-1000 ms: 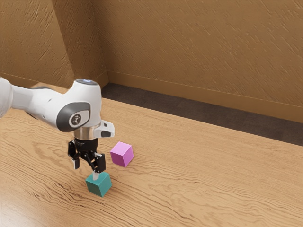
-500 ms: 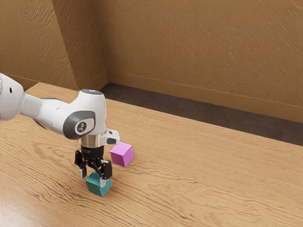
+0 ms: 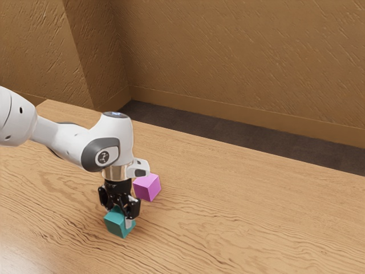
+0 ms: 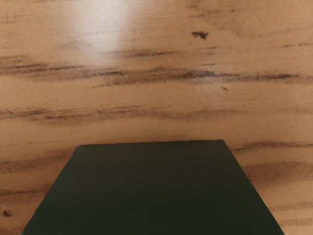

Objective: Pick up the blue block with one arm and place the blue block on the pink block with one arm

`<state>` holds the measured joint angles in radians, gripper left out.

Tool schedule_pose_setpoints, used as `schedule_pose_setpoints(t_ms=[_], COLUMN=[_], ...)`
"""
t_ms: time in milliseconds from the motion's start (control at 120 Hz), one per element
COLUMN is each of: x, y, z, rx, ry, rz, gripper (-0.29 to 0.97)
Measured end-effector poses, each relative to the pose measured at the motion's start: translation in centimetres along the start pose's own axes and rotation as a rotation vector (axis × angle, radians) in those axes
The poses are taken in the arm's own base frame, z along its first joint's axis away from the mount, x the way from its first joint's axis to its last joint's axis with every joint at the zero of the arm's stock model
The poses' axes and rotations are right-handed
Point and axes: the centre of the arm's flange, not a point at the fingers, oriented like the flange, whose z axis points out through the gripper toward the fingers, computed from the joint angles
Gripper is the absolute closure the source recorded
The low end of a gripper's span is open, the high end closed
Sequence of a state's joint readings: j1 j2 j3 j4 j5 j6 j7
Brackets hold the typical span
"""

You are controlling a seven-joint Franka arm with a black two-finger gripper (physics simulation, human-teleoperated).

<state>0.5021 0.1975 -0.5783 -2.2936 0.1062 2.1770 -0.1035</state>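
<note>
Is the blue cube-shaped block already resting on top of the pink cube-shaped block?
No, the blue cube-shaped block sits on the wooden table near the pink cube-shaped block, under the black gripper.

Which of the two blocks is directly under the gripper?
The blue block, right beneath the gripper. The pink block sits apart from it, untouched.

Teal-blue block [image 3: 118,224] rests flat — pink block [image 3: 147,186] near it, not touching.

Sim rm: wood tbl [image 3: 256,200], brown walls [image 3: 239,51]
</note>
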Motion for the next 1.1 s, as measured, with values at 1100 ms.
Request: schedule_pose_setpoints(t_ms=[1100], x=[9.6], y=[-3.0], z=[-11.9], rx=[-0.022], ry=[0.144], rz=[0.118], gripper=[0.34])
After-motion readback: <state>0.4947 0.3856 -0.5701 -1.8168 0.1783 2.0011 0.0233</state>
